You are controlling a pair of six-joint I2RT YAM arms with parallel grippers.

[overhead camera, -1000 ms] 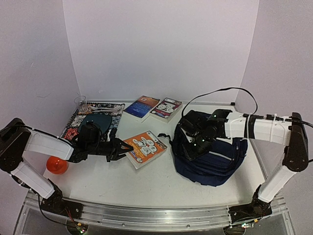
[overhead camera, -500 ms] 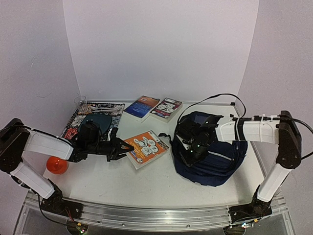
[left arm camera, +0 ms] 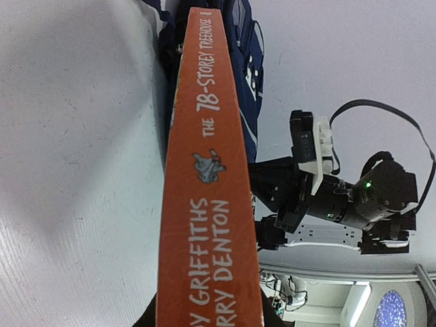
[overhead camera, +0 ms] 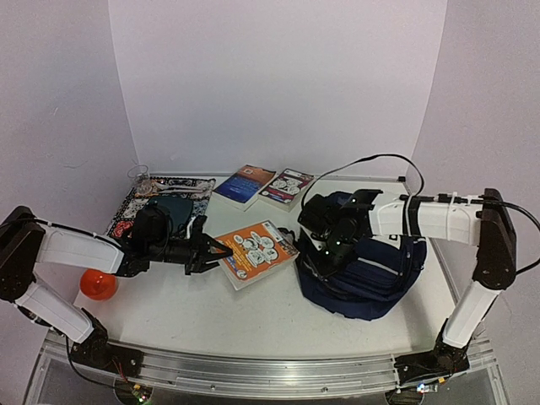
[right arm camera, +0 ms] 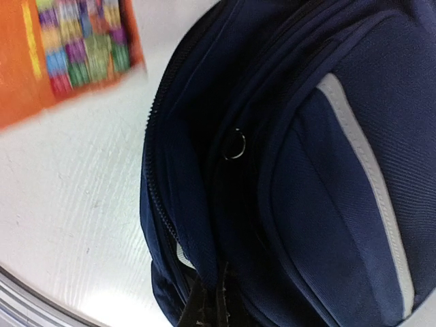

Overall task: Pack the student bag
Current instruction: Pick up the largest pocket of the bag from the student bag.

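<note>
The student bag [overhead camera: 375, 272], navy with pale stripes, lies at the right of the table. My right gripper [overhead camera: 325, 251] is at its left edge. In the right wrist view the right gripper [right arm camera: 211, 303] is shut, and a fold of the student bag [right arm camera: 327, 170] beside the zip runs in between its dark fingertips. An orange book [overhead camera: 255, 251] is held up over mid-table with my left gripper [overhead camera: 213, 251] shut on its near-left corner. The left wrist view shows the orange book [left arm camera: 204, 170] spine-on, filling the left gripper [left arm camera: 211, 317], with the student bag [left arm camera: 246, 61] beyond it.
Two books [overhead camera: 245, 181] [overhead camera: 287, 186] lie at the back. A patterned mat [overhead camera: 135, 202] with a teal oval [overhead camera: 175, 206] and a clear glass [overhead camera: 139, 175] sit at back left. An orange ball [overhead camera: 99, 284] lies by the left arm. A black cable [overhead camera: 371, 159] arcs over the right arm.
My right gripper has moved left and down to the bag's left edge and shut there. The left gripper has shifted the orange book slightly to the right.
</note>
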